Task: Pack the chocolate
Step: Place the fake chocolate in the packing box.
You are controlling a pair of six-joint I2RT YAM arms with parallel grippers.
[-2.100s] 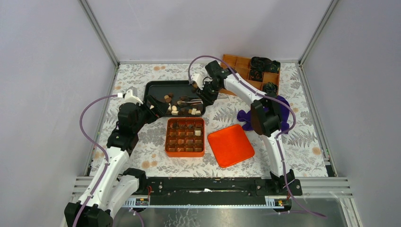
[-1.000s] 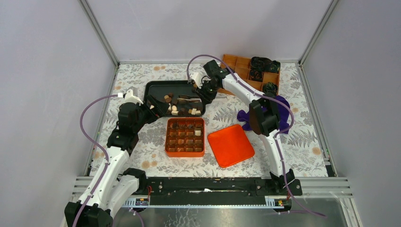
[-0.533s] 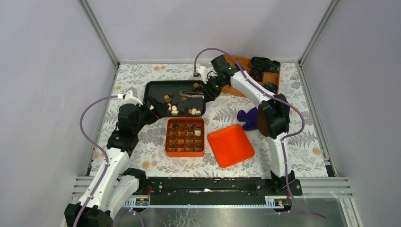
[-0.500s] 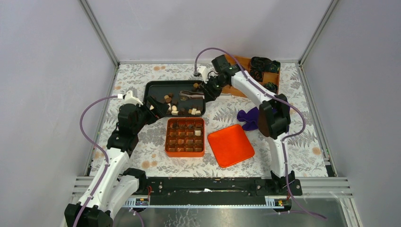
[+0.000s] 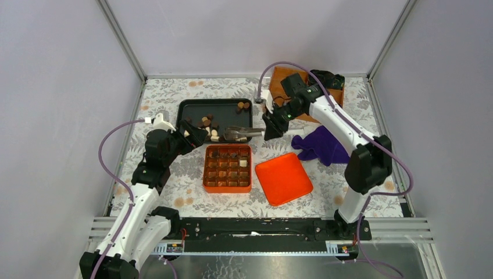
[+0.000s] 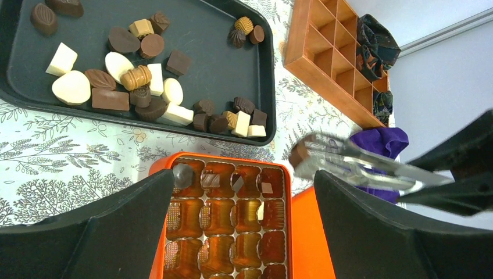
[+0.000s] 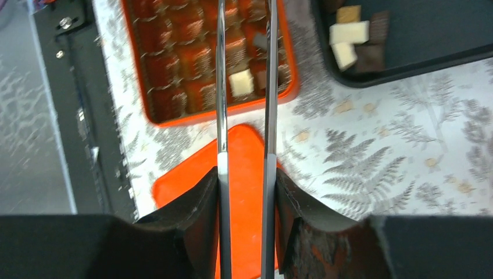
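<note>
Plain grey walls (image 5: 58, 87) box in the table (image 5: 174, 180) on three sides, with metal posts in the back corners. The table top is a pale fern-and-flower print, and a black rail (image 5: 261, 228) runs along the near edge between the arm bases. A black tray (image 6: 221, 46) at back centre holds the loose chocolate (image 6: 145, 75): dark, light brown and cream pieces, mostly bunched at the tray's near side, with a few at the far right corner. Just in front of the tray sits the orange box (image 5: 228, 168). Its grid is partly filled, and one cream piece (image 7: 241, 82) stands out. An orange lid (image 5: 283, 178) lies flat just right of the box. A purple cloth (image 5: 325, 145) is crumpled further right. At back right is a wooden divided organiser (image 6: 325, 40) with black-and-green bundles (image 6: 375, 43) in its far cells. The right gripper (image 7: 246, 174) is clamped on metal tongs (image 6: 349, 165), and the tong tips pinch one brown piece (image 6: 298, 156). That piece is in the air near the tray's near edge and the box's far right corner. The left gripper (image 6: 243, 192) is spread wide and holds nothing. It hovers at the tray's left near side, looking down over the tray and box.
</note>
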